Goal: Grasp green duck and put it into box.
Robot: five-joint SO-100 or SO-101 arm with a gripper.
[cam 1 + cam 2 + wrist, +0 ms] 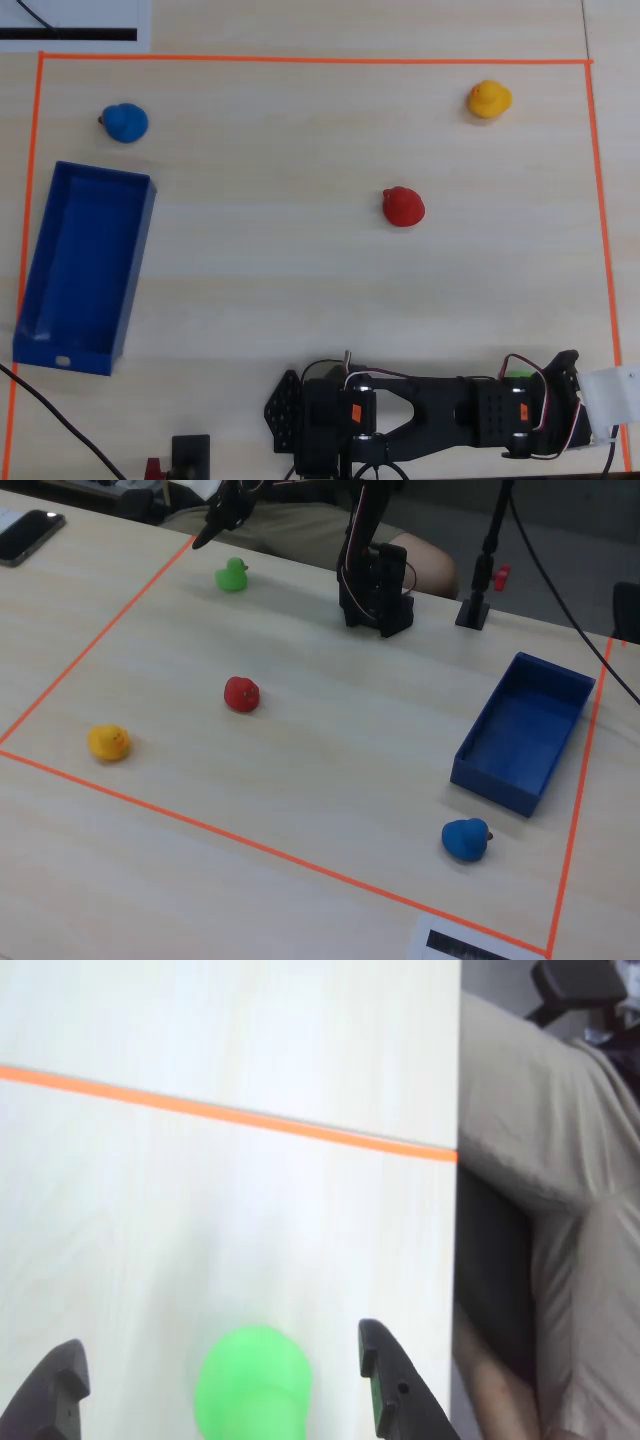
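Observation:
The green duck [252, 1382] lies on the table between my gripper's [222, 1365] two dark fingers in the wrist view, and neither finger touches it. The gripper is open and empty. In the fixed view the gripper [212, 528] hangs a little above the green duck [231, 576] near the table's far left corner. In the overhead view only a sliver of the green duck [518, 374] shows from under the arm at the bottom right. The blue box [82, 262] stands empty at the left; in the fixed view the box [492, 778] is at the right.
A red duck [403, 206] sits mid-table, a yellow duck [490, 100] at the top right and a blue duck [125, 122] just above the box. Orange tape [300, 59] frames the work area. The table edge [459, 1210] is close on the right in the wrist view.

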